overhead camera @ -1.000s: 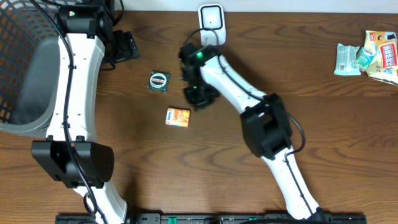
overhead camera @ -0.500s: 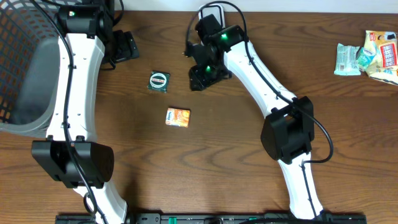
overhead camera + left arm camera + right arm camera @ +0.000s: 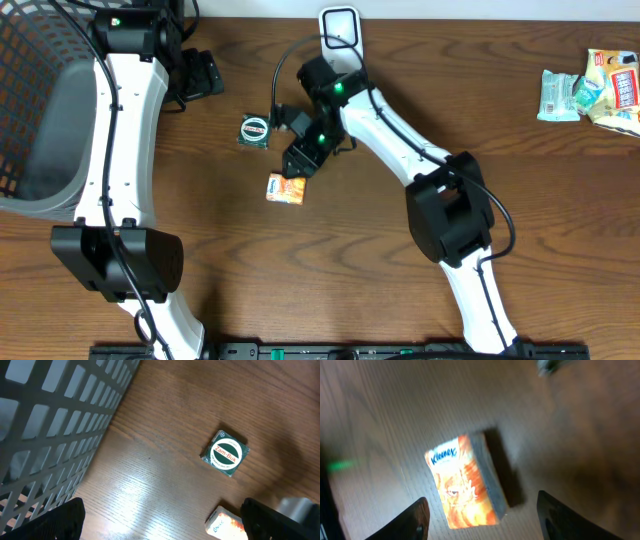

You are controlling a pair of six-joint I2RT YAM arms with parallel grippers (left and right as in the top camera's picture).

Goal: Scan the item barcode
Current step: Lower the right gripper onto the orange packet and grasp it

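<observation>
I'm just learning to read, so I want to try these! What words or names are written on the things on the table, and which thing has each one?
"Kleenex": on the small orange rectangular tissue pack.
"Zam-Buk": on the round red-and-white label of the square green tin.
Small print ringing that label: too small to read.
Print on the colourful plastic packets: too small and blurred to read.

The orange Kleenex tissue pack [image 3: 286, 189] lies flat, label up, well nearer than the white scanner [image 3: 340, 30] at the far edge.
</observation>
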